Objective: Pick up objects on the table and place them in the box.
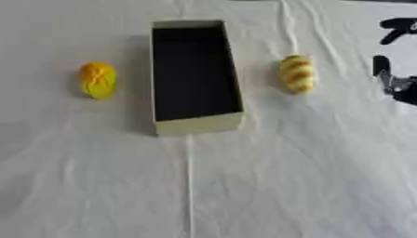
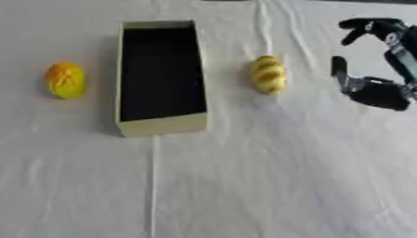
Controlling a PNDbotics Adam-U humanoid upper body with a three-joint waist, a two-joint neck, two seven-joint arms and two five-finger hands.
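Note:
A long pale box (image 1: 198,124) with a dark, empty inside stands in the middle of the white cloth. To its left lies a yellow, orange-topped oval object (image 1: 97,80). To its right lies a yellow oval object with brown stripes (image 2: 269,74). My right hand (image 2: 376,90) hovers at the right edge, a short way to the right of the striped object, fingers spread and curved around empty space, holding nothing. My left hand shows in neither view.
A wrinkled white cloth (image 1: 269,186) covers the whole table, with a raised fold running from the box toward the near edge.

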